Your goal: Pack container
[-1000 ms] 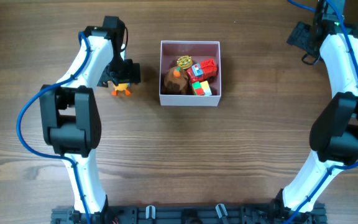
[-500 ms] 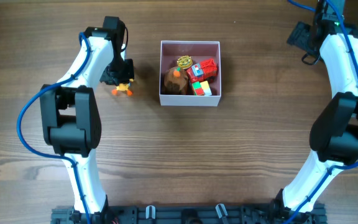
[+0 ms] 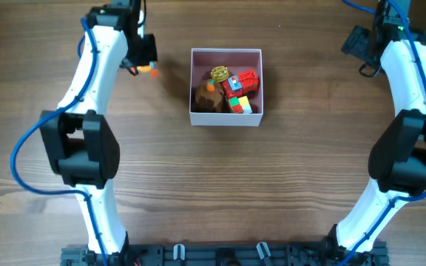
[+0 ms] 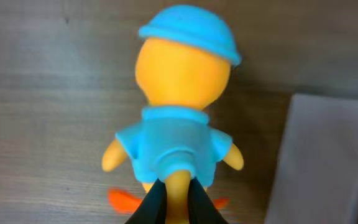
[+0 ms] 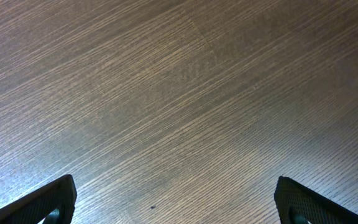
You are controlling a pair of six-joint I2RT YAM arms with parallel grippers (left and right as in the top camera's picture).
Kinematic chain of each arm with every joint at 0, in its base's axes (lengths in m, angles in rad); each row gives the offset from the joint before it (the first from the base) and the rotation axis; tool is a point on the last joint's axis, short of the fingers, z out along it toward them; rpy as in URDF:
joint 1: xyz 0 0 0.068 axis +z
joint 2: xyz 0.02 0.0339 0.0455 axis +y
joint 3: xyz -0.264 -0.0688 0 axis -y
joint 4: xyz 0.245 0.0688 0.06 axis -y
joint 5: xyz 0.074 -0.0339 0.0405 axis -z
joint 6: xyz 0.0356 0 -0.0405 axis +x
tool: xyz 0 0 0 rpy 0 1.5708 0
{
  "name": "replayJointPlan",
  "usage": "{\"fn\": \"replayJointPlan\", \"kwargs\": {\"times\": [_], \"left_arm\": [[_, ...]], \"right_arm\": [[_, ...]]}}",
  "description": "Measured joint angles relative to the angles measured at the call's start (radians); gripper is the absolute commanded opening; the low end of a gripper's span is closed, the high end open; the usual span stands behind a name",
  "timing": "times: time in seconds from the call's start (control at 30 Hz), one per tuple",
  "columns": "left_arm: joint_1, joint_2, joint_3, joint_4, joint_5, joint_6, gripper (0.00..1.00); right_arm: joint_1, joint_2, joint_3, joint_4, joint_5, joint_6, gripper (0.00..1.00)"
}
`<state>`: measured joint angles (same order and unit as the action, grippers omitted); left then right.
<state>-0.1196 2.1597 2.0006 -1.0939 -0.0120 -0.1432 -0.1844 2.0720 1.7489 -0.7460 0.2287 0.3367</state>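
A yellow duck toy (image 4: 182,124) with a blue cap and blue shirt hangs from my left gripper (image 4: 178,199), whose black fingers are shut on its tail end. From overhead, the left gripper (image 3: 143,58) is left of the container's far corner, with the duck toy's orange feet (image 3: 149,71) just showing below it. The container (image 3: 225,119) is a white-walled square box with a pink inside; its wall (image 4: 319,162) shows to the duck's right. My right gripper (image 5: 176,202) is open over bare wood at the far right (image 3: 359,42).
Inside the container lie a brown toy (image 3: 207,97), a yellow round piece (image 3: 219,73), a red block toy (image 3: 245,80) and a green-and-yellow cube (image 3: 239,106). Both white arms run down the table's sides to bases at the near edge.
My left gripper shut on the duck and carried it from beside the container's left wall toward the far edge. The right arm has not moved.
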Motion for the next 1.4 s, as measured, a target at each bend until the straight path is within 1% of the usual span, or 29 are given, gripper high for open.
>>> {"fn": "replayJointPlan", "kwargs": {"times": [0.13,0.23,0.37,0.43,0.5,0.53,0.6,0.63,0.73,0.77,0.8,0.83,0.87,0.93,1.03,1.17,1.27,1.33,1.4], "left_arm": [[-0.022,-0.068,0.030,0.031,0.095,0.000,0.10],[-0.088,-0.084,0.032,0.033,0.181,0.008,0.10],[-0.194,-0.084,0.032,0.047,0.229,0.070,0.12],[-0.255,-0.084,0.032,0.048,0.243,0.111,0.15],[-0.281,-0.084,0.032,0.048,0.247,0.128,0.21],[-0.286,-0.084,0.032,0.048,0.248,0.134,0.27],[-0.289,-0.084,0.032,0.051,0.250,0.146,0.36],[-0.288,-0.084,0.032,0.052,0.249,0.150,0.43],[-0.284,-0.084,0.032,0.065,0.245,0.154,0.54],[-0.283,-0.084,0.032,0.071,0.241,0.154,0.56],[-0.280,-0.084,0.032,0.081,0.236,0.154,0.69],[-0.274,-0.084,0.032,0.093,0.227,0.157,0.73],[-0.270,-0.084,0.032,0.107,0.225,0.156,0.79],[-0.254,-0.084,0.032,0.116,0.219,0.154,0.84],[-0.233,-0.085,0.032,0.118,0.219,0.135,1.00],[-0.209,-0.122,0.032,0.125,0.219,0.080,1.00],[-0.155,-0.233,0.031,0.122,0.174,0.004,1.00],[-0.095,-0.336,0.032,0.084,0.153,-0.017,1.00],[-0.032,-0.445,0.041,-0.021,0.128,-0.020,1.00]], "right_arm": [[0.000,0.000,0.000,0.000,0.000,0.000,1.00],[0.000,0.000,0.000,0.000,0.000,0.000,1.00],[0.000,0.000,0.000,0.000,0.000,0.000,1.00],[0.000,0.000,0.000,0.000,0.000,0.000,1.00],[0.000,0.000,0.000,0.000,0.000,0.000,1.00],[0.000,0.000,0.000,0.000,0.000,0.000,1.00],[0.000,0.000,0.000,0.000,0.000,0.000,1.00],[0.000,0.000,0.000,0.000,0.000,0.000,1.00],[0.000,0.000,0.000,0.000,0.000,0.000,1.00],[0.000,0.000,0.000,0.000,0.000,0.000,1.00],[0.000,0.000,0.000,0.000,0.000,0.000,1.00],[0.000,0.000,0.000,0.000,0.000,0.000,1.00],[0.000,0.000,0.000,0.000,0.000,0.000,1.00],[0.000,0.000,0.000,0.000,0.000,0.000,1.00],[0.000,0.000,0.000,0.000,0.000,0.000,1.00],[0.000,0.000,0.000,0.000,0.000,0.000,1.00],[0.000,0.000,0.000,0.000,0.000,0.000,1.00],[0.000,0.000,0.000,0.000,0.000,0.000,1.00],[0.000,0.000,0.000,0.000,0.000,0.000,1.00]]}}
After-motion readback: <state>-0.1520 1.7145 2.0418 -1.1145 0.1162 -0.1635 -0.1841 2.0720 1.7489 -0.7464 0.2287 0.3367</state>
